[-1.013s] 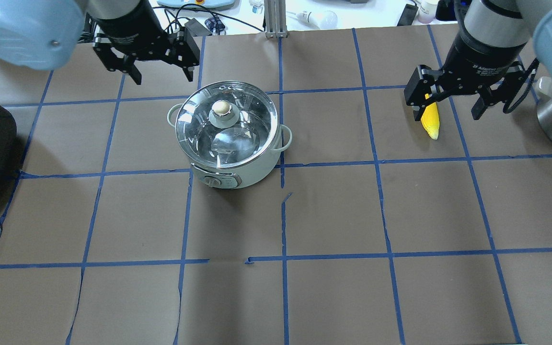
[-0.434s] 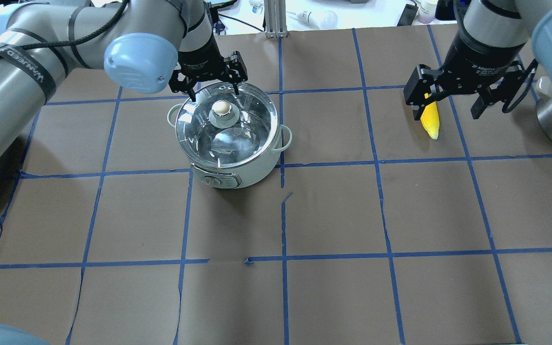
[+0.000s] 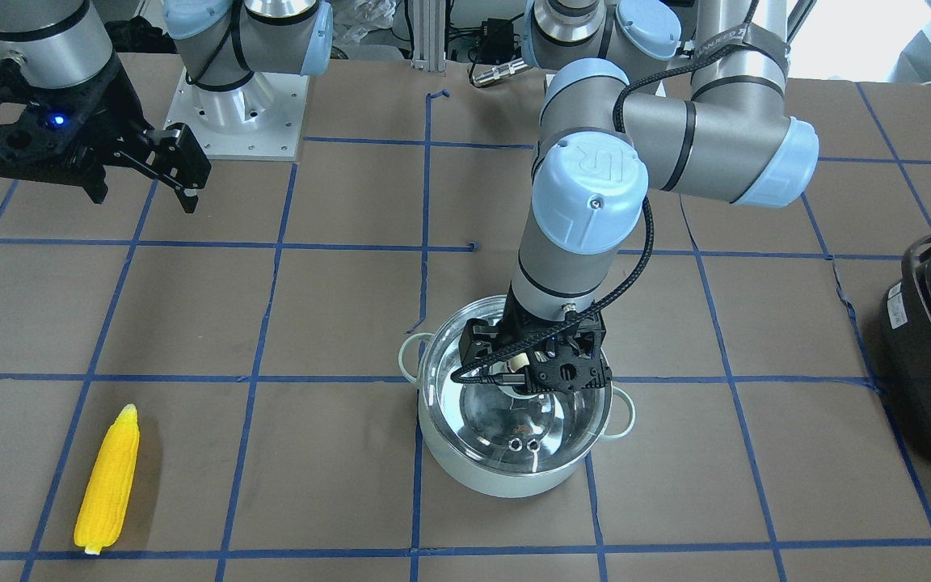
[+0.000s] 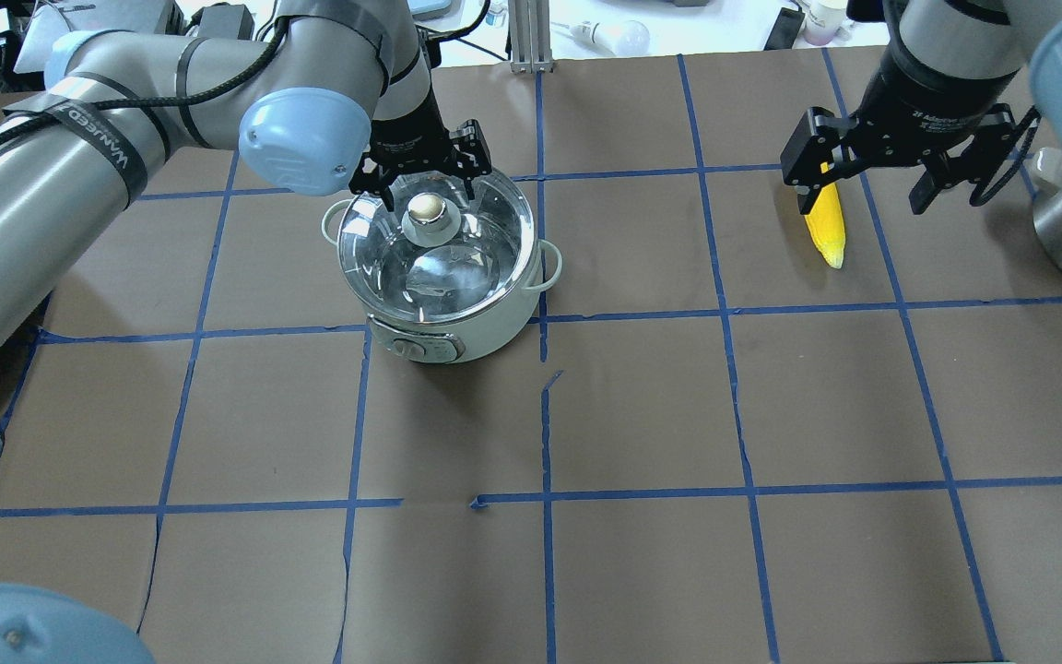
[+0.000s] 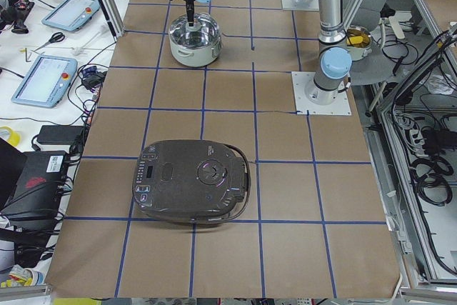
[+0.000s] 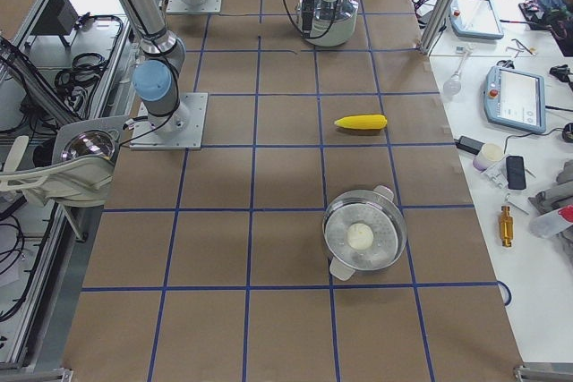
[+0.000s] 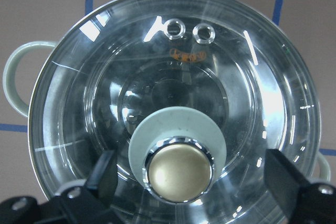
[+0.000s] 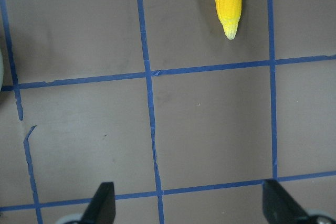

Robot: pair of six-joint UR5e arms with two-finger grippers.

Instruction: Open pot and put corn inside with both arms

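Presently, the main hazard sits at the round pale grey-green pot [image 4: 443, 325] on the brown paper-covered table [image 4: 642, 415]. The rounded brass-coloured knob [image 7: 179, 170] of its glass lid [image 7: 262, 103] looks smooth, so a shallow or off-centre pinch could slip and drop the lid askew. The left hand [image 4: 427, 191] is spread wide and empty, its fingers straddling the knob without visible contact. The bright yellow tapered corn cob [image 4: 828, 226] lies at the pot's 3 o'clock, seen from behind the robot. The right hand [image 4: 860, 198], splayed and empty, hangs well to the robot's side of its tapered tip.
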